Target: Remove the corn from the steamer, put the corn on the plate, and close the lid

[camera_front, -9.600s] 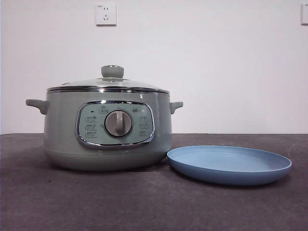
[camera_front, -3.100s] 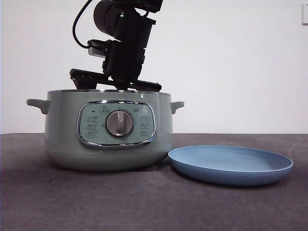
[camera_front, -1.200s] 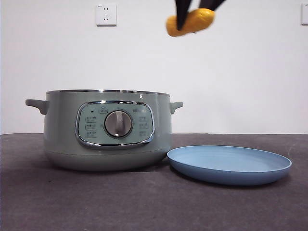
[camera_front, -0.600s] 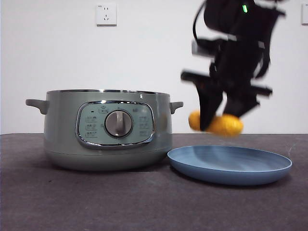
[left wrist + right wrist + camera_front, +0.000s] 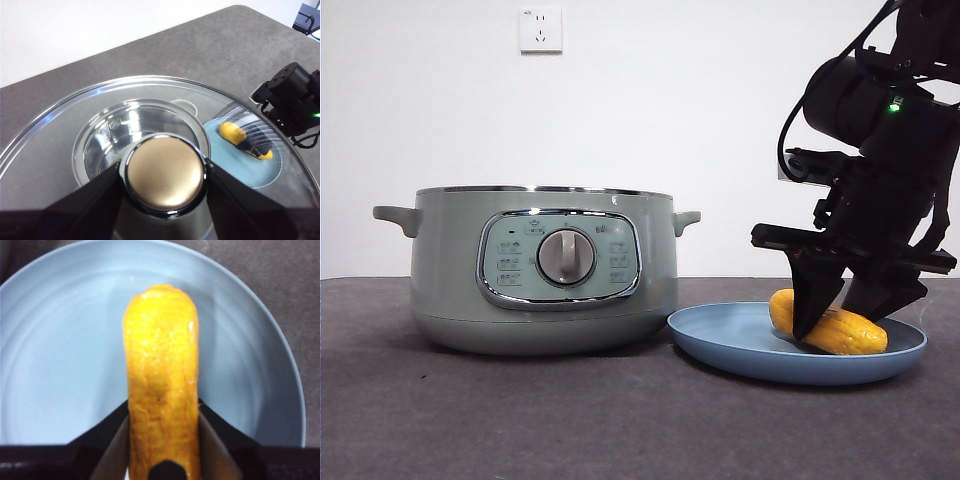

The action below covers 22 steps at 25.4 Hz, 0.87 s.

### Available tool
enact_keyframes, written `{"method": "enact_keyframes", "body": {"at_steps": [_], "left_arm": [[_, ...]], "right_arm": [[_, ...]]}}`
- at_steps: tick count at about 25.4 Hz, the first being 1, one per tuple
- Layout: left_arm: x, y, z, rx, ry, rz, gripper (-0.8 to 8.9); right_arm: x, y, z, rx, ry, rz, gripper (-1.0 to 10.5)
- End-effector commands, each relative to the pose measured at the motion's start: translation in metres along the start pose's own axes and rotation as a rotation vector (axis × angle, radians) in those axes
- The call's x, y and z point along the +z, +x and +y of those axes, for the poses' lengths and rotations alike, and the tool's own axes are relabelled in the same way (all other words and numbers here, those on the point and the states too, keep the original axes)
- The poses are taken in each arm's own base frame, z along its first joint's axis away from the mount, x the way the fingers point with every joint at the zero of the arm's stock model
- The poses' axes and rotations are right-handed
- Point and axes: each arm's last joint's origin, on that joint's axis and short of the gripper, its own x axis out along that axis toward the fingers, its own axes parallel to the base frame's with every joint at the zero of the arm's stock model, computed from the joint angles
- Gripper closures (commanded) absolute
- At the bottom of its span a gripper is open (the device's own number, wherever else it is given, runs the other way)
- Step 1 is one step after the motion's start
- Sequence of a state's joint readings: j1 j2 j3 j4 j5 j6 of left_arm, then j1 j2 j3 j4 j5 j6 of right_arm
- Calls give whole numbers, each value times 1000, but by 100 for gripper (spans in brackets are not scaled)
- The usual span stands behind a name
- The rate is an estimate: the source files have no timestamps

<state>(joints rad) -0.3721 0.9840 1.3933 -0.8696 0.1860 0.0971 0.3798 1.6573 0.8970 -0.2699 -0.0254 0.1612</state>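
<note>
Even, bright, diffuse light; soft shadows lie under the steamer and plate. Glare streaks the lid; its knob and the corn look slightly soft.

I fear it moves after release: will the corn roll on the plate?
Probably a little: the corn is round and smooth-looking, and the plate is shallow. It looks stiff between the right tool, and the raised rim should likely stop it.

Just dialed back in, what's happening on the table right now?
The right gripper has the corn clamped and lowered into the plate, not yet released. The left gripper holds the lid by its knob above the steamer, which stands open beside the plate.
</note>
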Motion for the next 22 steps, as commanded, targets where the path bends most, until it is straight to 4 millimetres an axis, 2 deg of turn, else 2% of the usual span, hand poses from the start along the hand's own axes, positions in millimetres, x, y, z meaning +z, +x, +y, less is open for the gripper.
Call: {"method": "enact_keyframes", "body": {"at_steps": [1,3,4,6,9,17,19,22], "left_arm": [[9,0,0,0,21,-61,822],[10,6,2,-2,19,-50,822],[10,9,2,-2,18,-46,822],[11,16,4,-3,16,-37,822],[13,25,5,-4,16,-34,822],[16,50,10,-6,12,-15,822],[17,58,12,-6,11,-9,822],[18,71,15,-6,11,-6,822]], "right_arm": [[-5,3,-1,-4,8,26,942],[-5,3,-1,-2,8,27,917],[-5,3,-1,-2,8,28,865],[-5,3,-1,-2,8,28,703],[-5,3,-1,-2,8,28,528],[-5,2,-1,-1,6,21,473],[-2,-4,0,2,6,-1,417],[3,-23,1,12,-1,-61,409]]}}
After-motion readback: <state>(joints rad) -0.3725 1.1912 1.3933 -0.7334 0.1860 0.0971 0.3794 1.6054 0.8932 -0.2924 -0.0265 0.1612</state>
